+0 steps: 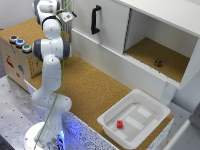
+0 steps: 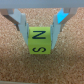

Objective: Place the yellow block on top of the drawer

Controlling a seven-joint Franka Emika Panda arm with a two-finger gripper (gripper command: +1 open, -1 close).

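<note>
Between gripper (image 2: pixel 40 31) fingers: yellow block (image 2: pixel 39 41).

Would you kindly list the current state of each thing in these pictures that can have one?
hand: shut on the yellow block.
yellow block: gripped between the fingers, above the cork surface.
cabinet door: slid aside, compartment open.
white bin: open-topped, holding a small red block.
dark object: resting inside the open compartment.
</note>
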